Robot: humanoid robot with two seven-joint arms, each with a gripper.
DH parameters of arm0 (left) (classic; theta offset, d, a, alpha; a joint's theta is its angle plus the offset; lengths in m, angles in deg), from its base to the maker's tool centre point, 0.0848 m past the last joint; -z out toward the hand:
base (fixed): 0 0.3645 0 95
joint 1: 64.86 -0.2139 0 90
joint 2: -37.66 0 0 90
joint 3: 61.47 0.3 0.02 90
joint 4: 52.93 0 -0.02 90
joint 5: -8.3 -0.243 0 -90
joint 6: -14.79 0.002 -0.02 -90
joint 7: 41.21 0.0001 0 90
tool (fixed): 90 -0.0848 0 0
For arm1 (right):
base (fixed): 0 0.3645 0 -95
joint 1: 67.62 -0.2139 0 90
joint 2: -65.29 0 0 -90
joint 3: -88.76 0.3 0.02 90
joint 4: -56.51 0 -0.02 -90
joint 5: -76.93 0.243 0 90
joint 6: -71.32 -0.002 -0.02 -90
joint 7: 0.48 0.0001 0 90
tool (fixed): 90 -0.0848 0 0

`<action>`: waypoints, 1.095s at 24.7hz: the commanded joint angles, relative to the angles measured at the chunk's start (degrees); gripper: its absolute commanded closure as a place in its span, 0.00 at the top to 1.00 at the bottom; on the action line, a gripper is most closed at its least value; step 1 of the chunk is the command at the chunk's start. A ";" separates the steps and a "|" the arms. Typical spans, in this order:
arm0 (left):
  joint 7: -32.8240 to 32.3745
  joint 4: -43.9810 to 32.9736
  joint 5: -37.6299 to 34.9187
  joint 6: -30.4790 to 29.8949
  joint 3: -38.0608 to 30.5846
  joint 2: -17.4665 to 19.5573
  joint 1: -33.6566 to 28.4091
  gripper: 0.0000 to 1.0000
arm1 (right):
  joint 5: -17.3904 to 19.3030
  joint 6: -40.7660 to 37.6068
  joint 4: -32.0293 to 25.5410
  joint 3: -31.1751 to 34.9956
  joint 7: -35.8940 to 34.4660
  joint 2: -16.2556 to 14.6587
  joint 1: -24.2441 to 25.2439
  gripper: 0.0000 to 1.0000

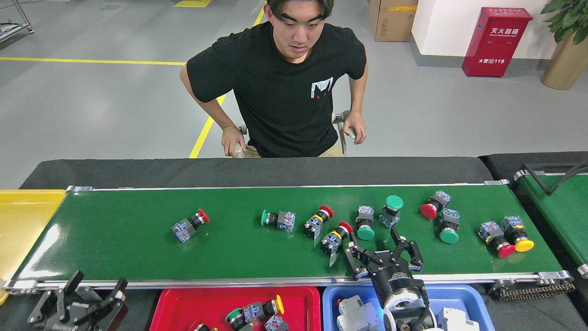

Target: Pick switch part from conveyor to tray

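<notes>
Several switch parts with red, green or yellow caps lie along the conveyor (138, 248). My right gripper (382, 246) hovers open over the belt's front strip, nothing between its fingers. Just beyond it lie a green-capped switch (365, 224) and, to its left, a red-capped switch (335, 239). Further left are another red one (318, 219), a green one (277, 219) and a lone red one (188, 225). My left gripper (96, 287) is open and empty, below the front rail at the bottom left. The red tray (183, 303) holds a few switch parts.
A blue tray (464, 299) with white parts sits under my right arm. A yellow tray (23, 220) adjoins the belt's left end. A second green belt (558, 207) shows at the right edge. A person (285, 92) sits behind the black table.
</notes>
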 commanded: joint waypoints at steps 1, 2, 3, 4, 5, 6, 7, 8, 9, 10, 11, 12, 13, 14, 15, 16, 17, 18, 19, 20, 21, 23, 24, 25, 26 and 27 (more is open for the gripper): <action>0.49 4.12 0.25 -0.18 2.75 1.92 3.43 1.00 | -0.09 0.14 2.02 -0.21 0.08 1.06 -2.45 0.98; 0.49 5.88 0.25 -0.36 3.90 2.27 4.93 1.00 | -0.09 0.06 3.78 -0.30 0.08 1.67 -3.33 0.98; 0.49 7.81 0.25 -0.89 5.30 2.45 6.68 1.00 | 0.00 0.14 5.97 -0.74 0.08 2.37 -4.82 0.98; 0.49 9.04 0.16 -1.24 6.01 2.45 7.65 1.00 | 0.00 0.14 7.65 -0.91 0.08 2.73 -5.88 0.97; 0.49 10.36 0.16 -1.33 6.53 2.45 8.79 1.00 | 0.00 0.14 9.41 -1.00 0.08 2.99 -7.19 0.89; 0.49 11.68 -0.10 -1.33 6.71 2.27 9.67 1.00 | 0.00 0.14 10.73 -1.18 0.08 3.08 -8.16 0.73; 0.49 13.17 -0.19 -1.33 6.97 2.18 10.90 1.00 | 0.00 0.06 11.69 -1.53 -0.01 3.08 -8.95 0.55; 0.49 14.40 -0.19 -1.15 7.50 2.18 11.87 1.00 | 0.00 -0.03 12.13 -1.97 -0.01 2.82 -9.39 0.40; 0.49 16.07 -0.28 -0.89 8.20 2.18 13.27 1.00 | 0.09 -0.12 12.57 -2.67 -0.01 2.46 -9.66 0.28; 0.49 18.00 -0.28 -0.80 8.73 2.18 14.68 1.00 | 0.09 -0.21 12.83 -3.20 -0.01 2.20 -9.83 0.21; 0.49 20.11 -0.28 -0.36 9.00 2.18 16.17 1.00 | 0.35 -0.38 13.10 -3.29 0.08 1.94 -9.92 0.15; 0.49 21.87 -0.28 -0.18 9.08 2.18 17.41 1.00 | 0.53 -0.56 13.19 -3.29 0.08 1.76 -9.92 0.11; 0.49 23.89 -0.28 -0.01 9.08 2.18 18.73 1.00 | 0.71 -0.65 13.27 -3.29 0.08 1.67 -9.92 0.08; 0.58 25.56 -0.28 -0.01 9.08 2.27 19.96 1.00 | 0.71 -0.65 13.27 -3.29 0.17 1.67 -9.92 0.06; 0.58 27.15 -0.28 0.08 9.08 2.36 20.84 1.00 | 0.71 -0.74 13.10 -3.29 0.08 1.67 -9.83 0.04; 0.58 28.20 -0.28 0.08 9.08 2.45 21.36 0.99 | 0.79 -1.17 12.75 -3.29 0.08 1.67 -9.74 0.04; 0.58 28.73 -0.28 -0.01 9.08 2.36 21.54 0.99 | 0.88 -2.05 12.40 -3.37 -0.01 1.67 -9.57 0.03; 0.58 28.99 -0.28 -0.01 9.08 2.36 21.54 0.99 | 1.06 -3.37 11.08 -3.37 -0.27 1.58 -9.30 0.02; 0.58 29.08 -0.28 -0.01 9.08 2.27 21.54 0.98 | 1.06 -4.51 9.15 -3.64 -0.27 1.58 -8.52 0.02; 0.58 29.26 -0.28 0.08 9.08 2.18 21.54 0.96 | 1.06 -5.39 7.03 -3.81 -0.36 1.67 -7.28 0.02; 0.58 29.34 -0.28 0.17 9.00 1.92 21.54 0.92 | 1.06 -6.54 4.05 -4.17 -0.36 1.58 -5.61 0.02; 0.67 29.34 -0.19 1.57 8.91 1.66 21.63 0.78 | 1.06 -10.31 -3.68 -5.48 -0.36 0.80 -1.23 0.02; 0.67 29.43 -0.19 2.19 9.00 1.66 21.63 0.74 | 1.06 -11.72 -6.33 -6.10 -0.36 0.27 0.45 0.02; 0.67 29.43 -0.01 2.72 9.00 1.57 21.71 0.57 | 1.06 -14.53 -11.33 -7.94 -0.27 -0.79 3.87 0.02; 0.67 29.43 0.08 2.72 8.91 1.48 21.71 0.48 | 1.06 -15.94 -13.62 -9.17 -0.27 -1.40 5.73 0.02; 0.67 29.52 0.16 2.72 9.00 1.39 21.71 0.35 | 0.79 -17.70 -16.78 -11.54 -0.27 -2.28 8.62 0.05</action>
